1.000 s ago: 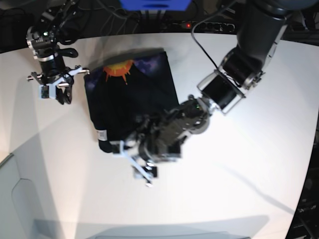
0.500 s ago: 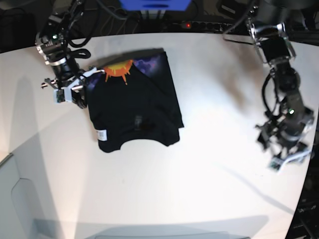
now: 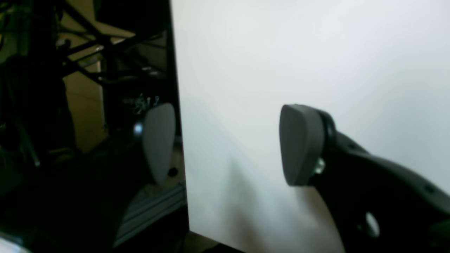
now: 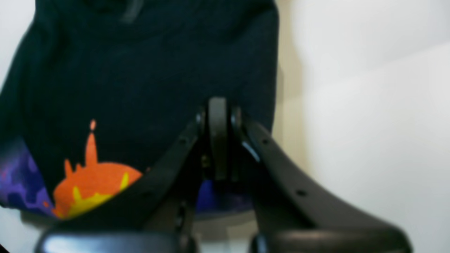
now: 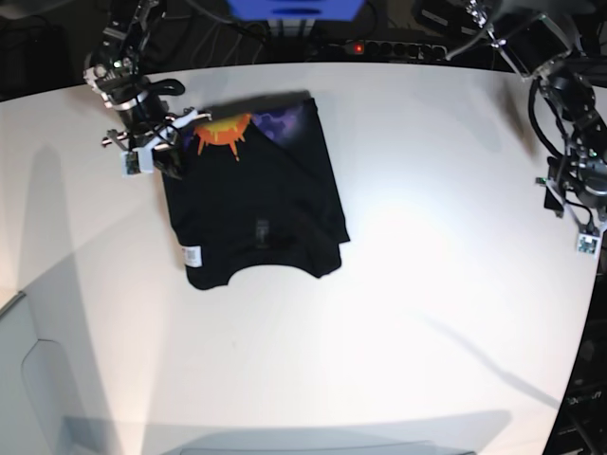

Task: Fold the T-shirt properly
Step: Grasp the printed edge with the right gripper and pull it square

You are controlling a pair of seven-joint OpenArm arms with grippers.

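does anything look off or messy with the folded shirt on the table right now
Slightly. The T-shirt lies folded on the table, but not as a neat rectangle: a strip of the orange and purple print shows along its far edge, and the near edge curves unevenly. Nothing looks spilled or damaged.

Left fingers (image 3: 302,144) wide apart; right fingers (image 4: 218,140) pressed together.

A big white table (image 5: 379,313) fills the base view, and behind its far edge lie black cables (image 5: 285,38) and a blue box (image 5: 294,8).
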